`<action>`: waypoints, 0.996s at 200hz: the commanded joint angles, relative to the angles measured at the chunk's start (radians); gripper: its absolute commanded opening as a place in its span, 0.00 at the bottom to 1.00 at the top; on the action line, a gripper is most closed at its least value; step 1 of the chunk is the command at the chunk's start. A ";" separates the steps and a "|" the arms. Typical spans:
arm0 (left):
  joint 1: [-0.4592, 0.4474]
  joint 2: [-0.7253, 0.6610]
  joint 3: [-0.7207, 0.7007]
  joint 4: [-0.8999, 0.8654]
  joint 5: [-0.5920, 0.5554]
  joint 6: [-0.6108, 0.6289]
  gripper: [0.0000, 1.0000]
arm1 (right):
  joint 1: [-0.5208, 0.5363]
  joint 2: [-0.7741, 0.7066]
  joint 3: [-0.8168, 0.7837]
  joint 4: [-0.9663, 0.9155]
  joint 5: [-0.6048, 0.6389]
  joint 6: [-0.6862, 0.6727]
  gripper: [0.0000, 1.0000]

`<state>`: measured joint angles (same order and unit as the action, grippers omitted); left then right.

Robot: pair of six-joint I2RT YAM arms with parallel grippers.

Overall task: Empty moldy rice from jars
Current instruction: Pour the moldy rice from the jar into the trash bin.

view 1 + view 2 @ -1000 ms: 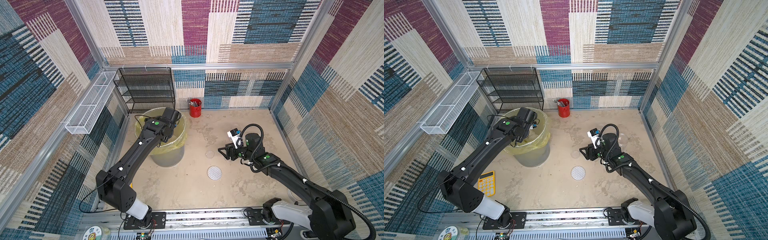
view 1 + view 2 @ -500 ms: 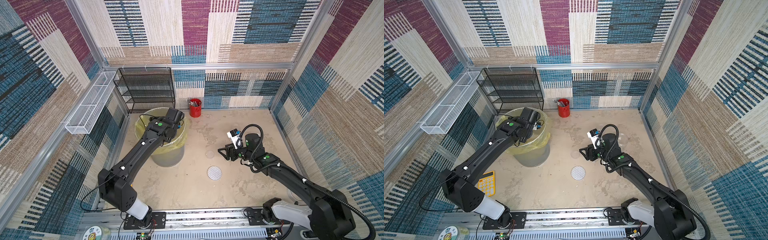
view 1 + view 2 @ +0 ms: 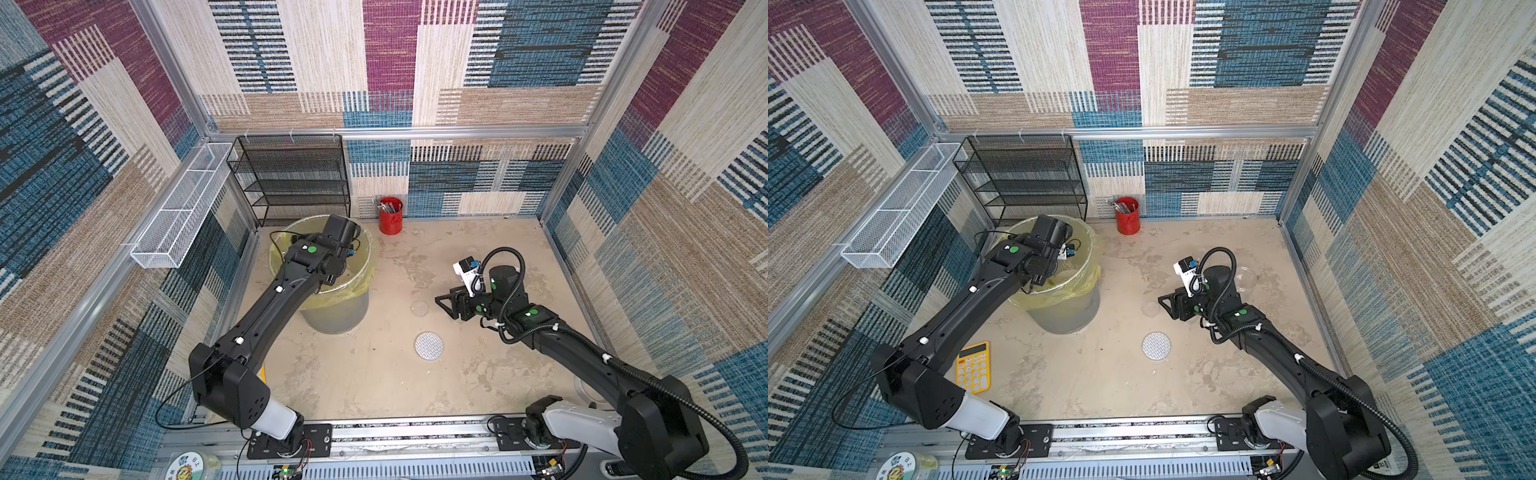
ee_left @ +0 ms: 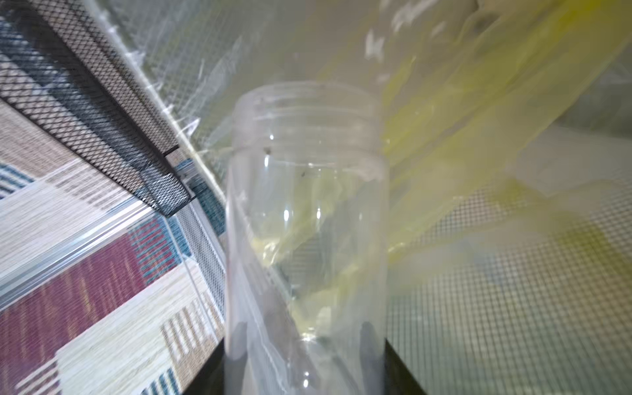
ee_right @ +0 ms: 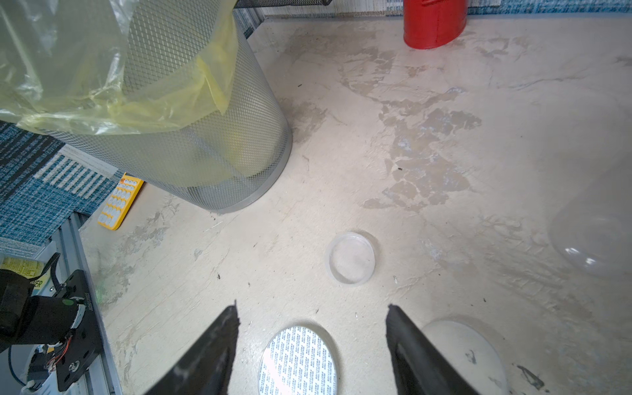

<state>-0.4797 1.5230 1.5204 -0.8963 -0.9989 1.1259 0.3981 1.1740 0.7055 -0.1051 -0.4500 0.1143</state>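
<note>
Mia: What do you see far on the left?

Ben: One white basket [image 3: 183,208] on the wall. Next to it is one black rack [image 3: 291,178]. One yellow calculator [image 3: 973,368] lies on the worktop [image 3: 353,382].

Mia: And then?

Ben: One grey bin [image 3: 336,316] with a yellow bag [image 3: 1067,291] in it. The left hand [image 4: 304,345] is over the mouth of the bin. Its fingers are squeezed tight on the bottom of one clear jar [image 4: 307,191]. The open end of the jar points at the yellow bag, and the bag shows right through the jar.

Mia: Is there rice in the bin?

Ben: I cannot tell.

Mia: What comes next?

Ben: One red cup [image 3: 390,216] by the back wall. Then three lids lie flat on the worktop: a small clear lid [image 5: 350,258], a dotted lid [image 5: 297,359] and a big clear lid [image 5: 461,352].

Mia: And the right hand [image 5: 311,318]?

Ben: It hangs over the lids. Its fingers are spread wide and hold nothing.

Mia: Any more jars?

Ben: One wide jar [image 5: 595,239] on the worktop, right of the lids. So I count two jars.
</note>
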 commanded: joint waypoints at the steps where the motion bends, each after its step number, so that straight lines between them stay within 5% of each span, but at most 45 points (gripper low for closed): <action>1: 0.027 -0.005 0.025 -0.044 0.033 -0.045 0.00 | 0.001 0.001 0.011 0.032 -0.020 -0.005 0.70; 48: 0.083 -0.046 0.031 0.001 0.041 -0.042 0.00 | 0.001 -0.002 0.014 0.012 -0.027 -0.008 0.70; 69: 0.014 -0.047 -0.047 -0.003 0.042 0.001 0.00 | 0.001 -0.003 -0.001 0.042 -0.011 -0.005 0.70; 119: 0.052 -0.071 -0.007 -0.016 0.058 -0.044 0.00 | 0.001 -0.019 0.018 0.014 -0.005 -0.015 0.70; 199: 0.052 -0.183 0.101 -0.153 0.397 -0.422 0.00 | 0.001 -0.028 0.077 0.016 -0.043 0.033 0.70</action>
<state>-0.4259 1.3842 1.5818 -1.0073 -0.7731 0.8642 0.3981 1.1515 0.7612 -0.1253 -0.4629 0.1085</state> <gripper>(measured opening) 0.540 0.704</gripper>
